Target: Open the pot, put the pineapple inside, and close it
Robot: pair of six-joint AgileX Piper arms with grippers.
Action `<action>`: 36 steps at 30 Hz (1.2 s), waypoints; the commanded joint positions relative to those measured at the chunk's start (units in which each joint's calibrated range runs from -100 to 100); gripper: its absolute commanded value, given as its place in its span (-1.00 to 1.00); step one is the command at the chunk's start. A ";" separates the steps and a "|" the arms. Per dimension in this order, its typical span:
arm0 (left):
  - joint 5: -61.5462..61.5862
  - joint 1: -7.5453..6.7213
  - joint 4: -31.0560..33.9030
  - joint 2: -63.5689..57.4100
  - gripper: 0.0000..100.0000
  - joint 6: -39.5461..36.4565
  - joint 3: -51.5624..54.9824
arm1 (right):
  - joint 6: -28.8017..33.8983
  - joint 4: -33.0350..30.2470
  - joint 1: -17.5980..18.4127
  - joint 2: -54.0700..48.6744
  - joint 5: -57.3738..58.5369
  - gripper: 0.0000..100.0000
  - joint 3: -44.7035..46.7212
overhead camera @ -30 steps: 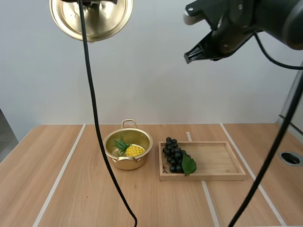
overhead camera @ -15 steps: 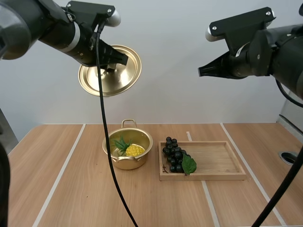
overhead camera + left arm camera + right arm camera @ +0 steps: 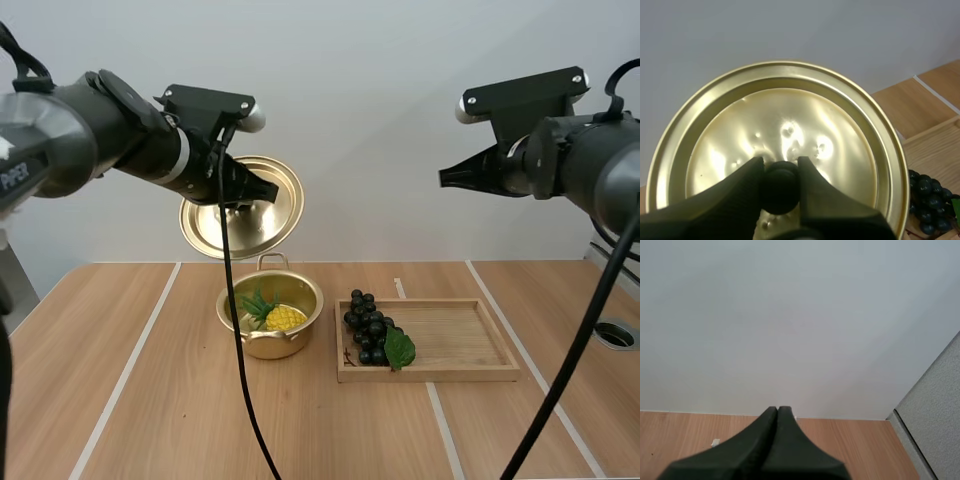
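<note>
— lowered and swung inward since a second ago: left hand (image 3: 240, 196) with the lid (image 3: 265, 222), now hangs tilted above the pot (image 3: 270, 346), a little to its left, well apart from the rim.
— clenched on what?
— grips the lid's black knob (image 3: 780, 184), one finger pressed to each side. right hand (image 3: 446, 180), about level with it, high up on the tray's (image 3: 455, 340) side, closed together on nothing.
— and the pineapple (image 3: 283, 319)?
— sits inside the pot already, leaves toward the left. leaves only the closing, by the look of it.
— risks?
— if lowered tilted, could catch one edge on the rim and settle crooked, or shove the pot across the tabletop (image 3: 150, 400). could also swivel on that small round knob and drift off centre. better to level and centre first, then release.
</note>
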 commanded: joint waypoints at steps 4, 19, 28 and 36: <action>-12.85 -3.98 -1.08 0.05 -1.00 1.15 5.37 | 0.12 -2.58 -0.27 1.94 -2.62 -1.00 1.99; -19.57 -5.68 2.30 10.85 -1.00 1.29 8.36 | -0.08 -4.40 -0.27 7.56 -6.62 -1.00 5.23; -17.32 -5.68 2.30 14.95 -1.00 1.29 8.36 | -0.27 -5.50 -0.27 9.88 -8.60 -1.00 5.23; -15.65 -5.68 4.66 19.00 -1.00 1.29 8.36 | -0.27 -5.83 -0.27 11.25 -9.02 -1.00 5.23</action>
